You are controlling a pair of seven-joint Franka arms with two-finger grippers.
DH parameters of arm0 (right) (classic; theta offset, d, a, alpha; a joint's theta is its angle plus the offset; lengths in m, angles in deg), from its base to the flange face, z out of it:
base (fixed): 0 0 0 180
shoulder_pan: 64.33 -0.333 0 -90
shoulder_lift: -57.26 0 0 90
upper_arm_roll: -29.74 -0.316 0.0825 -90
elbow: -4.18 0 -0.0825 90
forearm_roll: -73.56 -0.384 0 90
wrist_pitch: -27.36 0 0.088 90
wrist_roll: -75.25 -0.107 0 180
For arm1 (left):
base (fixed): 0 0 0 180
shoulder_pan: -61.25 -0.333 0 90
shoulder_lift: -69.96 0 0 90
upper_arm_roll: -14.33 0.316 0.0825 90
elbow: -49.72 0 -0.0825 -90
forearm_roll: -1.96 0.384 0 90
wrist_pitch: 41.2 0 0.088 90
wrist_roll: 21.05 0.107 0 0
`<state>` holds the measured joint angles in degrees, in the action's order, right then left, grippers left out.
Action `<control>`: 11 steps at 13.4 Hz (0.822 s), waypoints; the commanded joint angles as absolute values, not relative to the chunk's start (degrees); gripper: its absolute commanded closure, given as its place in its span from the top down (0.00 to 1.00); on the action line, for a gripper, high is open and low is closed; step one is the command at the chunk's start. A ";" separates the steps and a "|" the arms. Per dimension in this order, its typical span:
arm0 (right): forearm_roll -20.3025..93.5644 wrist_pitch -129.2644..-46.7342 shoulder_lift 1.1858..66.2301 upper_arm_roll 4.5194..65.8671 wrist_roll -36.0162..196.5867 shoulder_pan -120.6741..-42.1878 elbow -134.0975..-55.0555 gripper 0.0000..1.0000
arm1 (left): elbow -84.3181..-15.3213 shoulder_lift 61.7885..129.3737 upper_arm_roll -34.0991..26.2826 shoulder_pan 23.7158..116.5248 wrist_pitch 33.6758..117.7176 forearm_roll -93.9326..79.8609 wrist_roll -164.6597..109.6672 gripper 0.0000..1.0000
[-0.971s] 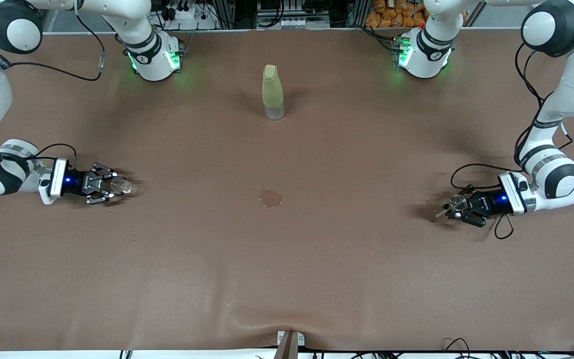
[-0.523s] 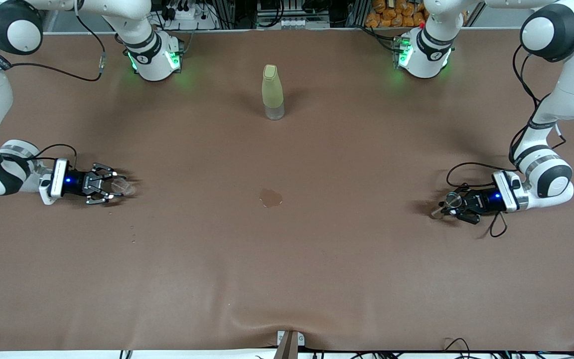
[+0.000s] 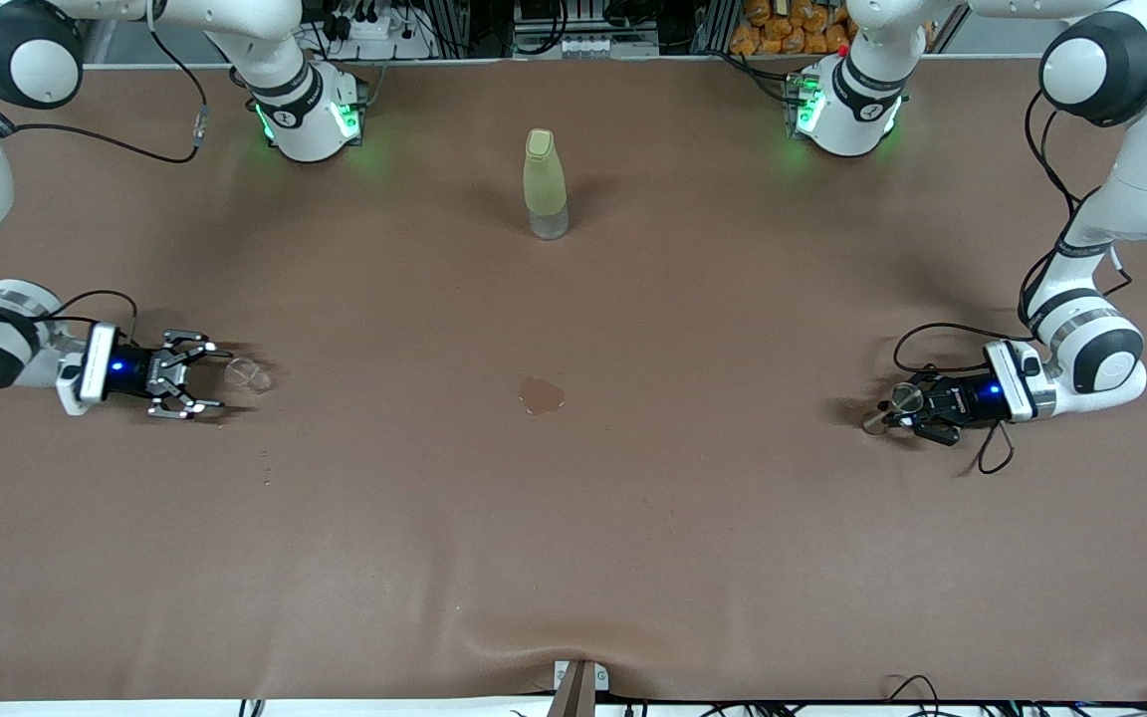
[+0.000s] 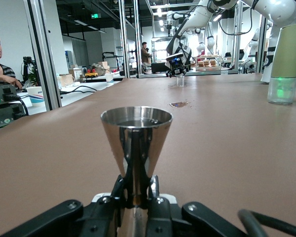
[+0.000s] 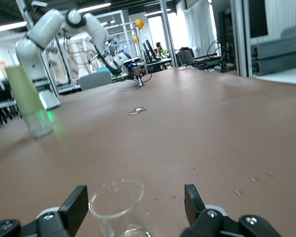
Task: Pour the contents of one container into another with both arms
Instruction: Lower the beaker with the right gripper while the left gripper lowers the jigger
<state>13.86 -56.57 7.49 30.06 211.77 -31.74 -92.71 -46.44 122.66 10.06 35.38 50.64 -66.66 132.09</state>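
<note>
A brown, faintly creased covering stretches over the counter [image 3: 693, 558]. At the right arm's end the right pincer [image 3: 203, 374] lies low over the surface, its black fingers [image 5: 77, 205] spread apart with a clear glass cup [image 3: 247, 373] standing between their tips, untouched on either side (thin-walled, cylindrical, round rim). At the left arm's end the left pincer [image 3: 898, 410] is clenched on the narrow stem of a polished metal measuring cup [image 4: 136, 138], a cone flaring to a round mouth, held upright just above the counter. Between the arms' bases stands a tall bottle [image 3: 545, 184], matte yellow-green above, clear at its base, with a rounded cap. Nearer the front camera than the bottle, a small glossy puddle [image 3: 541, 394] lies on the covering.
</note>
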 commanded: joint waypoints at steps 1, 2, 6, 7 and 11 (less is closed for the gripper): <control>16.52 -53.59 7.95 29.13 202.81 -30.49 -89.78 0.86 | -46.35 122.87 9.76 34.79 49.94 -65.63 132.85 0.09; 16.61 -53.50 8.74 29.13 199.30 -30.67 -88.73 0.86 | -46.35 122.87 9.76 34.79 49.94 -65.63 132.76 0.19; 19.06 -48.51 10.23 28.78 177.96 -32.68 -80.48 0.92 | -46.35 122.87 9.76 34.79 49.94 -65.63 132.76 0.36; 19.25 -47.88 11.28 28.78 172.69 -33.48 -78.98 0.93 | -46.35 122.87 9.76 34.79 49.94 -65.63 132.76 0.43; 20.04 -48.92 17.87 28.86 154.13 -38.38 -76.50 0.99 | -46.35 122.87 9.76 34.70 49.94 -65.63 132.50 0.55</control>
